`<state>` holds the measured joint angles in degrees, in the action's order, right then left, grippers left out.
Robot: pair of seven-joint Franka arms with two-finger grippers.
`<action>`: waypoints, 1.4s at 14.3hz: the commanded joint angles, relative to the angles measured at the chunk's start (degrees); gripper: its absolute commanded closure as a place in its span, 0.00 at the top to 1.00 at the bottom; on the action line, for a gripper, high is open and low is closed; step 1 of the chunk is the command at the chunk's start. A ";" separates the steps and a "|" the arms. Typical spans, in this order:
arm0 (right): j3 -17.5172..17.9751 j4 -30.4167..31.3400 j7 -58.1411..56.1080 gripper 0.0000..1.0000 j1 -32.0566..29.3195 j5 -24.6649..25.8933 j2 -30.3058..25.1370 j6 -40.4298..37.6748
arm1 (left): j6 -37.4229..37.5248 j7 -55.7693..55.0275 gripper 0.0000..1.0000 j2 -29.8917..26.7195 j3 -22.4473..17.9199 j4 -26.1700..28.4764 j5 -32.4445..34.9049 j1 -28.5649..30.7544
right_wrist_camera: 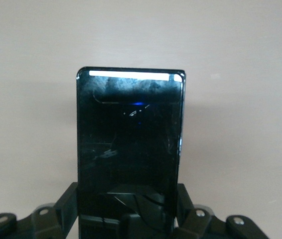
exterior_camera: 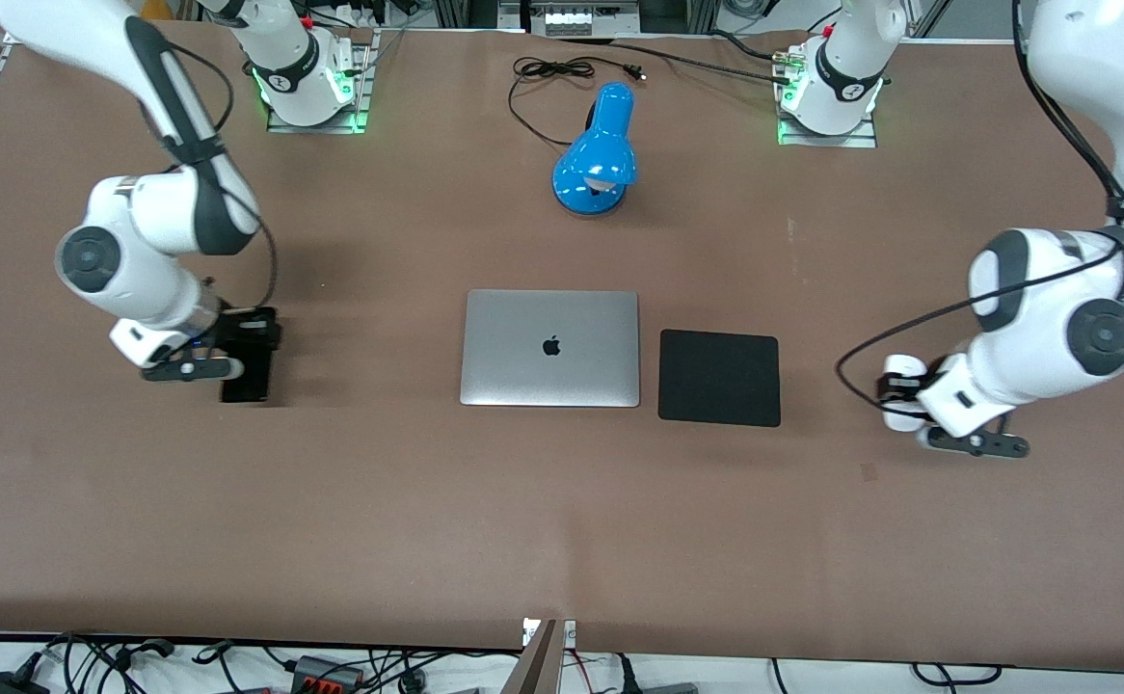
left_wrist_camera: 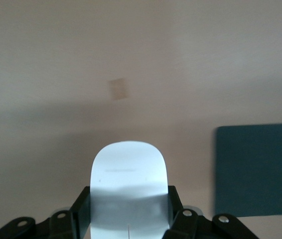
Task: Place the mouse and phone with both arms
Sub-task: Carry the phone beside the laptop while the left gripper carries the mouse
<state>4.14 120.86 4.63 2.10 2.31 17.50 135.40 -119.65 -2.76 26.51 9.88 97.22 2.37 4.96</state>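
Mouse: white, oval, smooth shell; held above the table at the left arm's end, well apart from the black pad. Judged light, rigid and slippery; best held across its narrow sides, low on the body.
Left gripper: at the mouse, one finger at each flank, apparently closed on it.

Phone: slim, black, glossy face; held above the table at the right arm's end, well apart from the closed laptop. Judged stiff, thin, slick, glass easily scratched; take by the long edges near one end.
Right gripper: fingers against both long edges, seemingly clamped.

Blue lamp: stands between the bases
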 commanded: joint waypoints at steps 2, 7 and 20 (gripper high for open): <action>3.60 -2.29 8.54 0.00 3.86 0.24 2.17 -0.84 | -2.15 -11.81 0.37 0.82 2.25 1.65 0.89 -4.41; 5.00 -3.88 14.44 0.00 10.28 0.15 10.35 9.78 | -15.94 -21.39 0.37 3.02 1.90 8.77 1.23 -11.37; 4.83 -12.89 20.34 1.00 7.32 0.59 6.69 -3.84 | -25.64 -35.39 1.00 8.30 2.25 11.33 16.27 -14.89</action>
<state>8.42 113.11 25.20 12.86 2.32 28.44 142.18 -145.71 -36.89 36.01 12.15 108.09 16.91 -10.04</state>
